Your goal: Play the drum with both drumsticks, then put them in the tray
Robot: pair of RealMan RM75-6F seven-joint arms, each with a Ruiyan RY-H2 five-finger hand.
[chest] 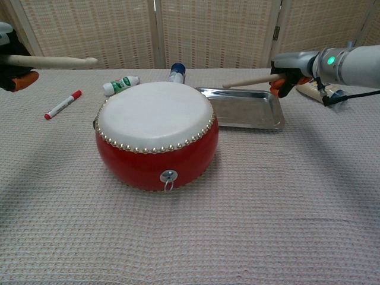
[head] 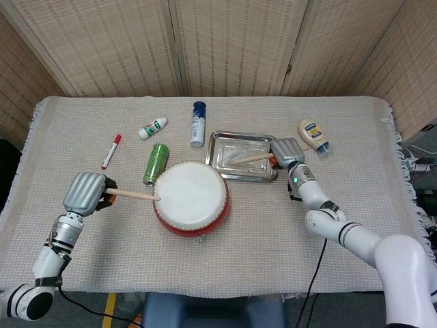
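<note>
- At table centre stands the drum [head: 190,198], red-bodied with a white skin; the head view shows the skin as a full disc, while the chest view shows the studded red wall and a metal ring at its front.
- Just behind and to the right of the drum lies the tray [head: 268,174], a shallow metal rectangle flat on the cloth.
- Left drumstick [head: 132,195]: held level to the left of the drum, with its tip at the drum's left rim in the head view; the chest view shows it raised above skin height and clear of the drum.
- Right drumstick [head: 252,158]: lies across the tray's area with its tip pointing toward the drum; the chest view shows it held above the tray, not resting in it.
- Left hand [head: 85,193]: left of the drum, knuckles up, fingers clamped around the butt of the left drumstick; the chest view catches only its edge at the frame border.
- Right hand [head: 287,152]: at the tray's right edge, fingers wrapped around the right drumstick's butt, forearm running back toward the table's near right.
- Around the drum, head view: a green can [head: 156,162] just to its rear left, a red-capped marker [head: 110,151] farther left, a small white bottle [head: 153,128] and a blue-capped bottle [head: 198,124] behind, and a squeeze bottle [head: 313,135] beyond the tray.
</note>
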